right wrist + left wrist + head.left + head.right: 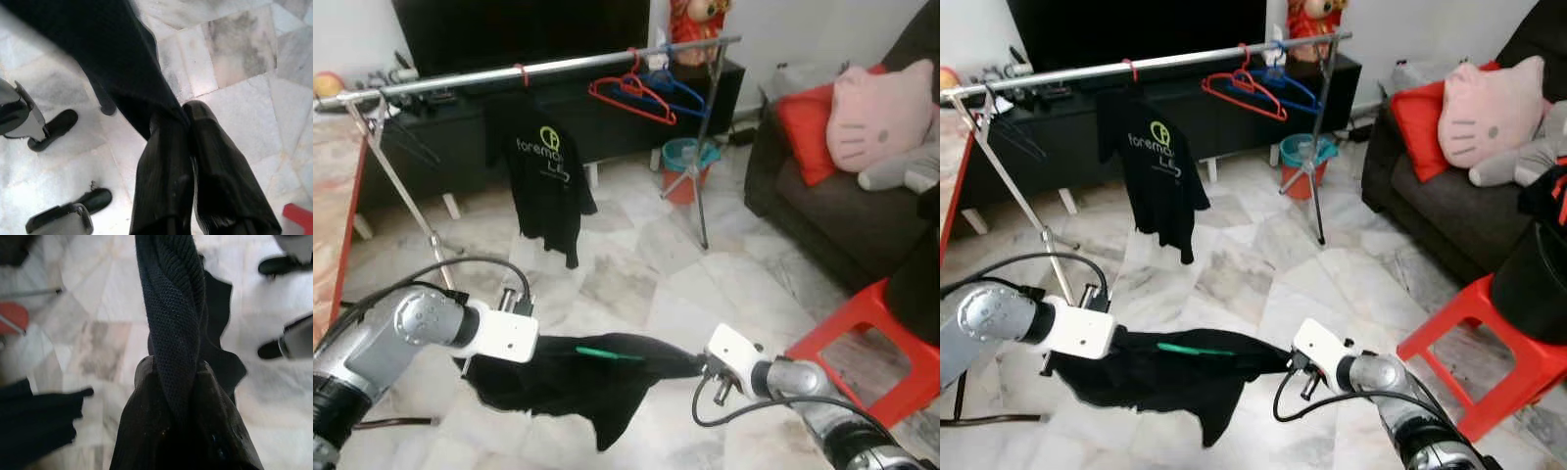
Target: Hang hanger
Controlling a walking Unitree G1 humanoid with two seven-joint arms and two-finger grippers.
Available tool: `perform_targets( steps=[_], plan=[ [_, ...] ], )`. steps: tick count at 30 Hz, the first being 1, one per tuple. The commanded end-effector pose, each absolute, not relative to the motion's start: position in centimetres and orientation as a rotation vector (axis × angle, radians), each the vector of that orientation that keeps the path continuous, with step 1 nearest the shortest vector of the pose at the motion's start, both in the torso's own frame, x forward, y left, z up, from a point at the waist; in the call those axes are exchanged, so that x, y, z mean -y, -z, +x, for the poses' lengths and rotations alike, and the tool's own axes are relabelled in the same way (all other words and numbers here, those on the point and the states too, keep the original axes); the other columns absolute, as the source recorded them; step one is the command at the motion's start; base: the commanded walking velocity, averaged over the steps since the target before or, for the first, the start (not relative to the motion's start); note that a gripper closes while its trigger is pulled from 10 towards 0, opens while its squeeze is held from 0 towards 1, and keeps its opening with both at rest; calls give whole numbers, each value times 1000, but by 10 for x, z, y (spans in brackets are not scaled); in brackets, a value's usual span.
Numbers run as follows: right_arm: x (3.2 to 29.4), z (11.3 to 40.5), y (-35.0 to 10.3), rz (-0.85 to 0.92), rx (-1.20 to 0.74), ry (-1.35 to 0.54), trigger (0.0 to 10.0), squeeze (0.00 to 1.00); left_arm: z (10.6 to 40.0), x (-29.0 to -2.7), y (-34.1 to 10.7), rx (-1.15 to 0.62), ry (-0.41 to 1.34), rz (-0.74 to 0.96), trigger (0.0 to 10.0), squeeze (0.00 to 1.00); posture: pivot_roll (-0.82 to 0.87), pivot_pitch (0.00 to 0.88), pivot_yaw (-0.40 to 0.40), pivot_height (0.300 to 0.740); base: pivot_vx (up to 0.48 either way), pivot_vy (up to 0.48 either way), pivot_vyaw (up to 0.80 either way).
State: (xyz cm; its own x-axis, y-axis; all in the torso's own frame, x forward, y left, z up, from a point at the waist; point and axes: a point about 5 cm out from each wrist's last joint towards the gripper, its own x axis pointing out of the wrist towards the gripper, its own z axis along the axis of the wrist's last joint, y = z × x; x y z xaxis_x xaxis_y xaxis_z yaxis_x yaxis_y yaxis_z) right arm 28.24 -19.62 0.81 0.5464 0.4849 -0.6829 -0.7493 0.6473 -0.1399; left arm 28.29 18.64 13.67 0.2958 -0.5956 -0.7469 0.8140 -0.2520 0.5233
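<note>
A black garment (573, 382) hangs stretched between my two grippers, low over the marble floor. A green hanger (609, 353) shows as a short bar inside its top edge. My left gripper (176, 374) is shut on a twisted bunch of the cloth at the garment's left end. At the right end my right gripper (188, 117) is shut on a pulled-out corner of the same cloth. Ahead stands a silver clothes rail (538, 69) with a black printed T-shirt (545, 176) on a red hanger, plus bare red hangers (628, 98) and a blue hanger (677, 91).
The rail's tripod legs (700, 186) stand on the floor, with a teal bucket (682, 162) behind them. To the right are a red plastic stool (876, 338) and a dark sofa (813, 220) with cushions. A black TV cabinet (607, 117) lines the back wall.
</note>
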Motion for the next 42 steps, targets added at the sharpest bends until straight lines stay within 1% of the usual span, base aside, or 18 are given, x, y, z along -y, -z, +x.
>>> perform_targets(
  steps=[1, 3, 4, 6, 8, 10, 11, 12, 13, 24, 27, 32, 35, 42],
  plan=[
    [212, 279, -6, -382, -682, -675, 0, 0, 286, -179, -148, -142, 1329, 1239, 10000, 0, 67, 0, -38, 740, 0, 0, 0],
    [212, 280, -6, -366, -682, -658, 0, 0, 285, -173, -148, -118, 1349, 1233, 10000, 0, 68, 0, -40, 740, 0, 0, 0],
    [212, 280, -5, -360, -691, -638, 10000, 0, 282, -169, -147, -106, 1378, 1231, 10000, 0, 69, 0, -41, 740, 0, 0, 0],
    [212, 280, -5, -357, -695, -630, 10000, 0, 282, -167, -146, -97, 1387, 1232, 10000, 0, 69, 0, -41, 740, 0, 0, 0],
    [213, 281, -3, -321, -714, -607, 10000, 0, 278, -157, -145, -53, 1431, 1238, 10000, 0, 69, 0, -43, 740, 0, 0, 0],
    [212, 280, -3, -297, -723, -605, 10000, 0, 277, -154, -145, -38, 1446, 1240, 10000, 0, 68, 0, -43, 740, 0, 0, 0],
    [209, 279, -1, -246, -745, -624, 10000, 784, 275, -150, -147, -19, 1469, 1247, 10000, 0, 68, 0, -44, 740, 0, 0, 0],
    [208, 278, 0, -229, -754, -633, 10000, 784, 275, -149, -147, -14, 1474, 1250, 10000, 0, 68, 0, -44, 740, 0, 0, 0],
    [207, 276, 1, -216, -765, -648, 10000, 1000, 275, -147, -149, -9, 1477, 1251, 10000, 0, 69, 0, -45, 740, 0, 0, 0],
    [204, 266, 5, -203, -824, -770, 10000, 1000, 272, -142, -150, -4, 1507, 1217, 10000, 0, 68, 0, -42, 740, 0, 0, 0],
    [202, 269, -5, -168, -763, -847, 10000, 1000, 272, -140, -152, 5, 1499, 1192, 10000, 0, 66, 0, -42, 740, 0, 0, 0],
    [203, 269, -16, -141, -718, -920, 10000, 1000, 272, -140, -152, -3, 1503, 1178, 10000, 0, 63, 0, -41, 740, 0, 0, 0],
    [204, 265, -29, -122, -654, -1020, 10000, 1000, 271, -140, -151, -14, 1506, 1167, 10000, 0, 61, 0, -41, 740, 0, 0, 0],
    [208, 252, -37, -155, -685, -1147, 10000, 1000, 270, -140, -149, -23, 1515, 1145, 10000, 0, 56, 0, -41, 740, 0, 0, 0]
  ],
)
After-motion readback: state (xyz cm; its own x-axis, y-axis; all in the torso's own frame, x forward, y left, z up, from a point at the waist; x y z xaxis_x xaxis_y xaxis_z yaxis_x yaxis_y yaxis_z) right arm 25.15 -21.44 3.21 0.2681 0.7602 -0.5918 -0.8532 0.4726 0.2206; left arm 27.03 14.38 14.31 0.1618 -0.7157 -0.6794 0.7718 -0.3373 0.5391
